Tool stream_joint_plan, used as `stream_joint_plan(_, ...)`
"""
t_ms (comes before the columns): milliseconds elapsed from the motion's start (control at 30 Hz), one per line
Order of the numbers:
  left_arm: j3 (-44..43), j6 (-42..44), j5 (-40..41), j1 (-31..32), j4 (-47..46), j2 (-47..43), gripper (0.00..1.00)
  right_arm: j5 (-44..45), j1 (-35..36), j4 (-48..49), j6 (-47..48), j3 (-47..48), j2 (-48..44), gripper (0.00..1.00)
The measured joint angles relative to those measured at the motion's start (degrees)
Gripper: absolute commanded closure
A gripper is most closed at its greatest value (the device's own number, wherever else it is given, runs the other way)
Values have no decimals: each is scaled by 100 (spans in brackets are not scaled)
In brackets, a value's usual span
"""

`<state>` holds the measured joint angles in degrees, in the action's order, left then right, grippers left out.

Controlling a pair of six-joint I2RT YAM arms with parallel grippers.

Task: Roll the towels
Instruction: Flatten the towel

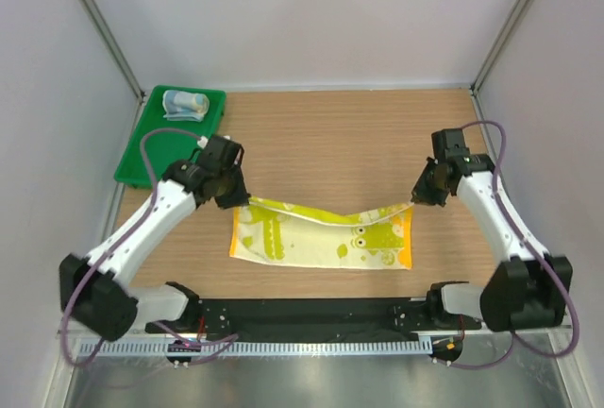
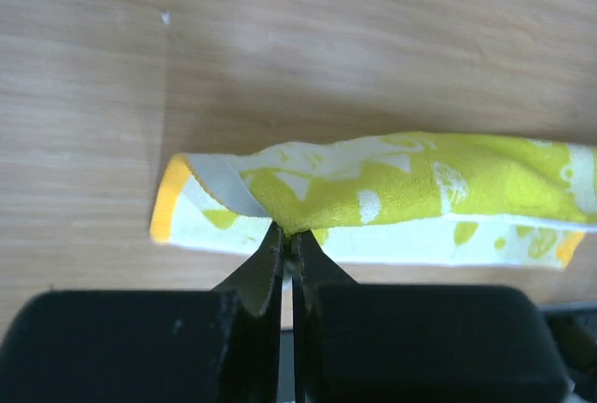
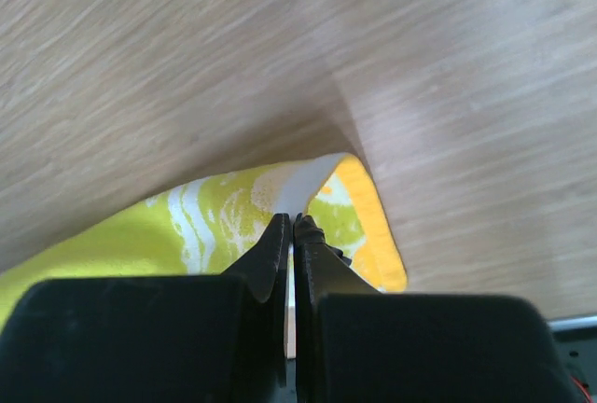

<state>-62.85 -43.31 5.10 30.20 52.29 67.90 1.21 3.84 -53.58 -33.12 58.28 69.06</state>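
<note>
**Yellow-green towel** [image 1: 321, 238], one. It lies on the table [image 1: 340, 134] close to the near edge, between your two arms, with its long axis running left to right. The far long edge is raised off the wood at both ends and sags in the middle. The near edge lies flat.

**Left gripper** [image 2: 289, 235], one. It is clenched on a fold of cloth at the towel's far-left corner, with only fabric between the fingers.

**Right gripper** [image 3: 292, 221], one. It is clenched on the far-right corner, beside the orange hem.

**Relation to mind.** The towel's body lies nearward of both pincers, toward the arm bases, and each arm is nearer its own end. You hold the far edge at both ends, so by my judgement you must lay both ends down toward the far side together and let go. Otherwise the roll will likely skew.

**Light blue towel** [image 1: 185, 104], one. It is bundled as a roll in the green tray [image 1: 142, 158], one, at the table's far-left corner, well apart from both grippers.

**Towels in all:** two.
</note>
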Motion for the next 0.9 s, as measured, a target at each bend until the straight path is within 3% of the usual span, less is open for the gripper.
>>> stream_joint_plan(100,-125,175,-452,-664,-520,1198,99,17,-85,422,4,184,933,99)
stream_joint_plan(133,-251,219,-570,-798,-603,1565,92,20,-107,516,4,367,1287,95)
stream_joint_plan(167,-498,302,-737,-953,-649,2068,83,26,-133,605,4,651,1740,74)
stream_joint_plan(200,-789,374,-892,-1086,-688,2562,57,37,-151,737,4,920,2114,62)
stream_joint_plan(233,-1167,457,-1064,-1220,-691,3045,43,39,-177,787,11,1270,2564,56)
stream_joint_plan(267,-1587,472,-1237,-1342,-675,3523,35,37,-205,758,7,1709,3032,34)
stream_joint_plan(400,-2586,439,-1567,-1797,-870,4575,21,46,-319,898,11,3296,4531,12)
stream_joint_plan(500,-2627,391,-1565,-1987,-822,4439,20,208,-470,761,42,3550,4642,8)
stream_joint_plan(633,-2367,372,-1410,-1888,-826,3560,21,481,-603,686,142,3333,3950,8)
stream_joint_plan(900,-216,219,-894,-1530,-966,1174,32,2,-577,1316,107,796,1021,9)
